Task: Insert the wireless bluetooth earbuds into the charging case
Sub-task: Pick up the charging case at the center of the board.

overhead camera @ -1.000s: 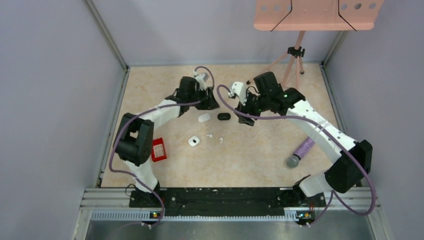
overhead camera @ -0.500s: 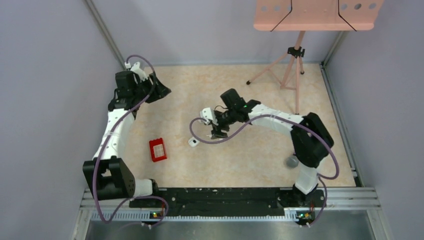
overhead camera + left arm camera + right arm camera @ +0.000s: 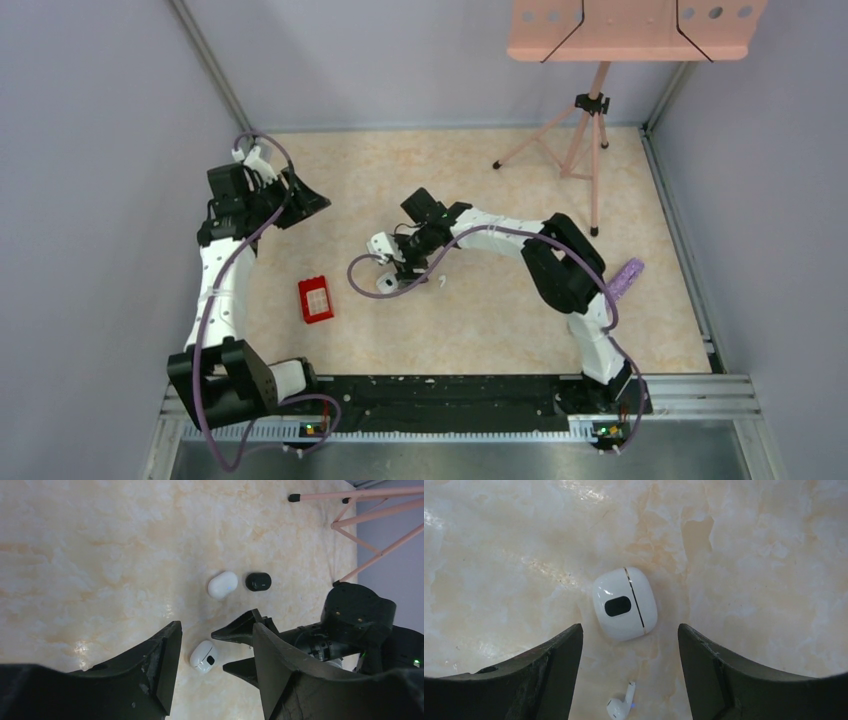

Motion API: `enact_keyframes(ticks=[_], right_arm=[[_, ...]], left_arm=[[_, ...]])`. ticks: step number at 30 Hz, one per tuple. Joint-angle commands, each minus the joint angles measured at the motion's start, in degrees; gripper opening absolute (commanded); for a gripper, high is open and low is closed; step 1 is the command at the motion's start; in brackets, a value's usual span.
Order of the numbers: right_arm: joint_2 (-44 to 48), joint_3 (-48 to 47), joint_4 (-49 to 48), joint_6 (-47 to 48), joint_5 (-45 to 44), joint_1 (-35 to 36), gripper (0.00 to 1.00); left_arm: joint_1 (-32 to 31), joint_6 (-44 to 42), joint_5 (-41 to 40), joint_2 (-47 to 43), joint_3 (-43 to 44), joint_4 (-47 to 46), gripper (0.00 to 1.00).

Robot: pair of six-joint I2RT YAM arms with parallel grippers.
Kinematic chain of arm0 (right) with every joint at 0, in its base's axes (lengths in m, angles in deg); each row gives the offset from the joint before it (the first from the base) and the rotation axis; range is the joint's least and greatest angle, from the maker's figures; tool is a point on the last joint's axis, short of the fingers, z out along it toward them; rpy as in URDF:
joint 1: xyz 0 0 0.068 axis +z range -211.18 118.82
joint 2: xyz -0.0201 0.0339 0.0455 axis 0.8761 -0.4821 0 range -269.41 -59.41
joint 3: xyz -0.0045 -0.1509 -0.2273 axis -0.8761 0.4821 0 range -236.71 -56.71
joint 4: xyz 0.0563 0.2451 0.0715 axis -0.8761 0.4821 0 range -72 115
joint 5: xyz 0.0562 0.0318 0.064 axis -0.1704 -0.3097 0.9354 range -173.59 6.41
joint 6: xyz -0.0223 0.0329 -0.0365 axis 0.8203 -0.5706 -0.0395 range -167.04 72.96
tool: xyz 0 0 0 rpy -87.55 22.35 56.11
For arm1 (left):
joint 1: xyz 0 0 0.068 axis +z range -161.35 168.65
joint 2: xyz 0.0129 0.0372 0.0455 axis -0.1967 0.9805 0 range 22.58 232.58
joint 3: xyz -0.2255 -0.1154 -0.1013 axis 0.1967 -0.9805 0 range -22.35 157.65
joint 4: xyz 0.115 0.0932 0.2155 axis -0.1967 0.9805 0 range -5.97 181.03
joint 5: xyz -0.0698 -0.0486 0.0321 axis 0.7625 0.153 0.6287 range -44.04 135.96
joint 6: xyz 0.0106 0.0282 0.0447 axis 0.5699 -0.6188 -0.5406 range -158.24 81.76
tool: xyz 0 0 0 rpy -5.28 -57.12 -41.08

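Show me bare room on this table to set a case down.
Bare: the far strip between the left tool and the tripod; the near strip from the red box to the right arm. Crowded: mid-table, where the right tool hangs over a white case with an earbud beside it.

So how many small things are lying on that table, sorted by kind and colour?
White oval case: 1
White case with a dark window: 1
Black case: 1
Loose white earbud: 1 in view
Red box: 1
Purple object: 1
Total: 6
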State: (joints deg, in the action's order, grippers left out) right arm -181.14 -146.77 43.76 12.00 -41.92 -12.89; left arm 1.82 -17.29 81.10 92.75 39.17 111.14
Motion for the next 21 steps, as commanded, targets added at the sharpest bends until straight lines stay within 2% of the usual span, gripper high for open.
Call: enact_keyframes(ticks=[1,9,16,19,21], right_arm=[[-2.23,-3.77,2.51,2.78,1.21,2.47,0.69],[-6.29,-8.49,6.13,2.24,-0.88,3.14,0.67],[-8.89,-11.91,11.32,3.38,-3.12,3.28,0.61],[-8.65,-11.48,11.41,3.23,-3.37,3.28,0.51],[-8.27,-11.41,11.35,2.55,-4.16,3.26,0.40]], left_arm=[[0.95,0.37,2.39,-2.66,-1.14,-0.22,0.59],[1.33,3.07,4.53,-2.92,-2.29,-2.72,0.59],[1.42,4.59,5.87,-2.76,-3.27,-4.53,0.58],[1.42,5.41,6.07,-2.78,-3.96,-5.45,0.58],[1.43,5.74,6.12,-2.77,-4.35,-6.07,0.58]])
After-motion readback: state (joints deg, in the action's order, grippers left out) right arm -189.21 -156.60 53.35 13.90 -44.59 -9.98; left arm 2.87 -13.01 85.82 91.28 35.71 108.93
